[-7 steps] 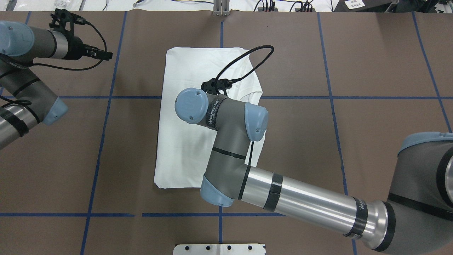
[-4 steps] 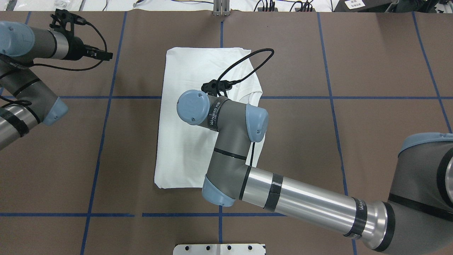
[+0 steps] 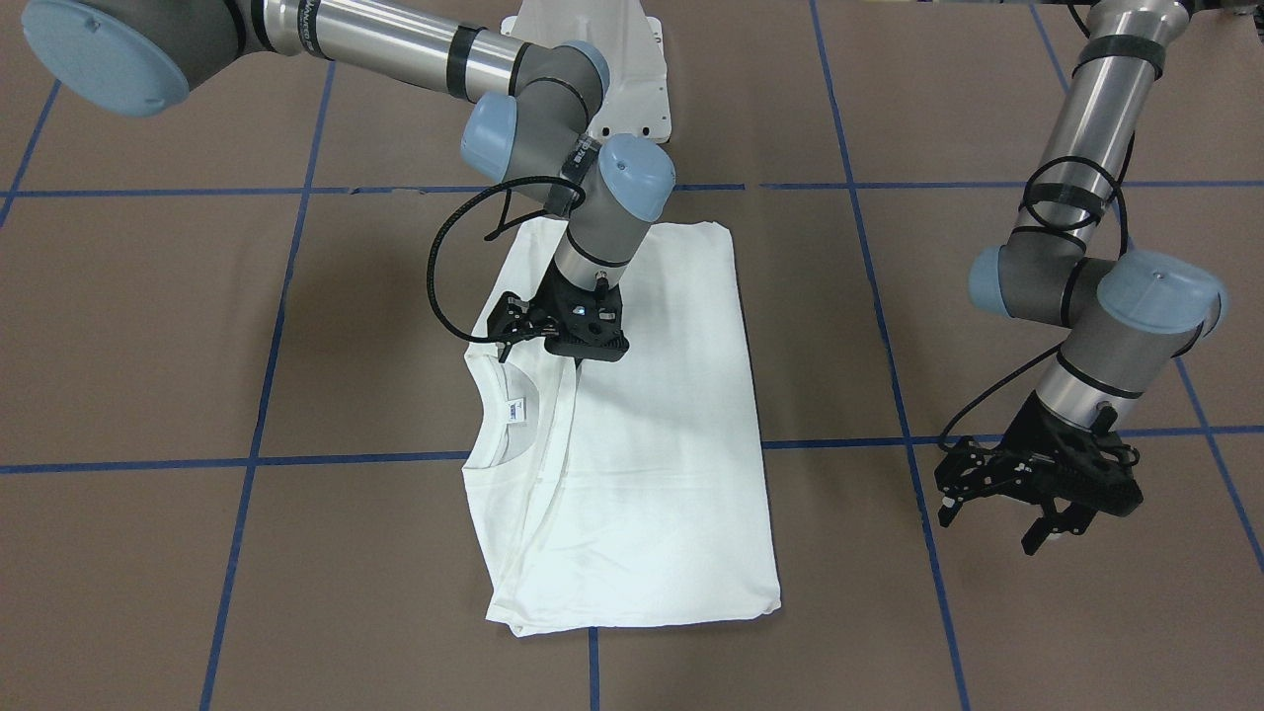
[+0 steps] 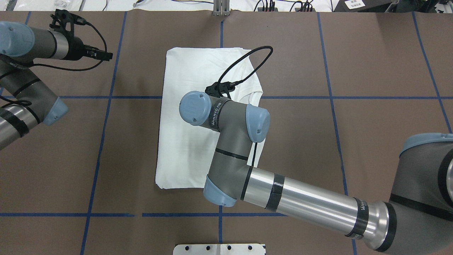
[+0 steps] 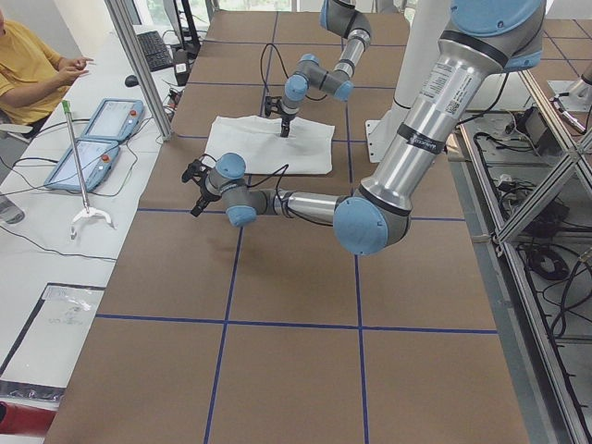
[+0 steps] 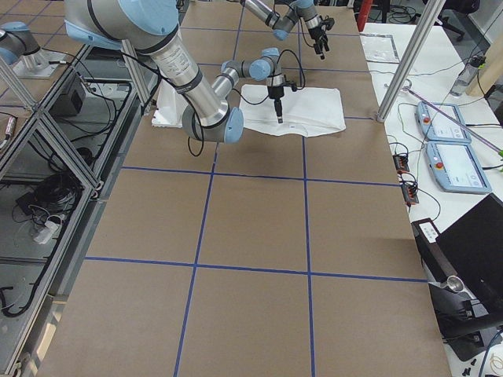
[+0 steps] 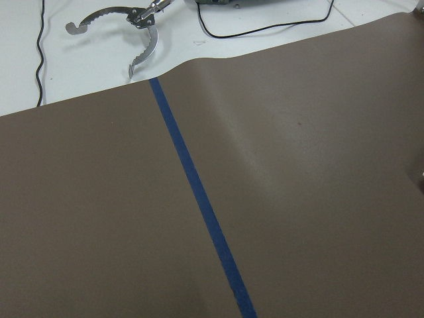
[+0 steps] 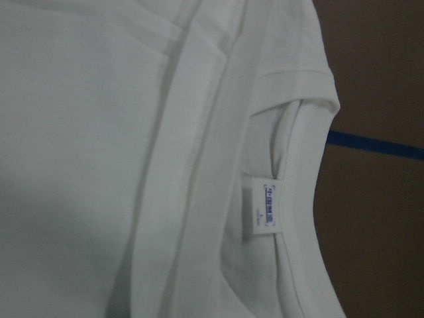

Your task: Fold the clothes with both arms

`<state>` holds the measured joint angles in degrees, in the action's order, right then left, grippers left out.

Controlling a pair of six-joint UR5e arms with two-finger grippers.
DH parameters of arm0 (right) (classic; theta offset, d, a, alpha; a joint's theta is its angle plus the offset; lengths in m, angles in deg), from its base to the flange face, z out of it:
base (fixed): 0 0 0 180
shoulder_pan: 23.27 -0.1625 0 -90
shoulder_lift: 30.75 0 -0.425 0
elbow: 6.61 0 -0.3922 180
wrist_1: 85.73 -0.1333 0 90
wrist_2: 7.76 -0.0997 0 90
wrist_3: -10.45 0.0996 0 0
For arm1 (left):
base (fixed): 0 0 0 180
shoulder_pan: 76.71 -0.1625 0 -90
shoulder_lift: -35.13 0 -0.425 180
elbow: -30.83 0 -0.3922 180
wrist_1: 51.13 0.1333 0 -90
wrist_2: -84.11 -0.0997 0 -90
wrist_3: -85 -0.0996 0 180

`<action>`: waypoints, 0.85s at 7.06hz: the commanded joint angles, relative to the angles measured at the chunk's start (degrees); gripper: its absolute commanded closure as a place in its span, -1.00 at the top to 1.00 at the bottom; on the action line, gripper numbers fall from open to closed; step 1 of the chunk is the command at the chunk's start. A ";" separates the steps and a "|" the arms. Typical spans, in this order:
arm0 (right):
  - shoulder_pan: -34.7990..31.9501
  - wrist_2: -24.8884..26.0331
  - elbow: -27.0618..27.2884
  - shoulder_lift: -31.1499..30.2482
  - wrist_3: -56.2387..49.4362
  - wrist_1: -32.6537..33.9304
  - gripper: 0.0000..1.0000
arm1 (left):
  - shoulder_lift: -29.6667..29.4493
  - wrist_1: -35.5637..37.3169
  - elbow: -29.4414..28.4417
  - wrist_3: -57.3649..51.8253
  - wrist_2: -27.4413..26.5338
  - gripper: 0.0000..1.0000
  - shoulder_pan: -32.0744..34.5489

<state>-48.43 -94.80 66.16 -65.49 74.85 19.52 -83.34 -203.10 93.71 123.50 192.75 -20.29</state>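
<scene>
The white shirt lies flat on the brown table, folded lengthwise into a long rectangle, and also shows in the overhead view. Its ribbed neck with the small tag is at one long edge; printed text shows on the tag. My right gripper points down at the shirt just beside the neck, is open and holds nothing that I can see. Its wrist view shows the neck and tag close up, without fingers. My left gripper is open and empty above bare table, well apart from the shirt.
Blue tape lines cross the brown table cover. The white pedestal base stands at the robot's side. A metal grabber tool lies beyond the table's far edge. A person and two teach pendants are at a side desk.
My right wrist has shifted slightly to the right and toward the robot over the shirt. The shirt and my left arm have not visibly moved.
</scene>
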 commanded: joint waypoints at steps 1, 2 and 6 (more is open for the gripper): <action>-0.93 -0.06 7.25 -3.11 -6.79 9.92 1.00 | -0.01 0.00 0.05 0.09 0.00 1.00 -0.09; -1.54 0.02 15.13 -9.41 -9.78 11.72 1.00 | -0.01 0.00 0.05 0.09 0.00 1.00 -0.09; -3.13 -0.76 26.16 -17.55 -10.17 5.11 1.00 | 1.65 -0.18 2.67 0.17 2.52 1.00 -0.18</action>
<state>-51.21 -94.71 88.64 -82.49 63.78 28.66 -82.51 -203.40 94.91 123.55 193.40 -20.46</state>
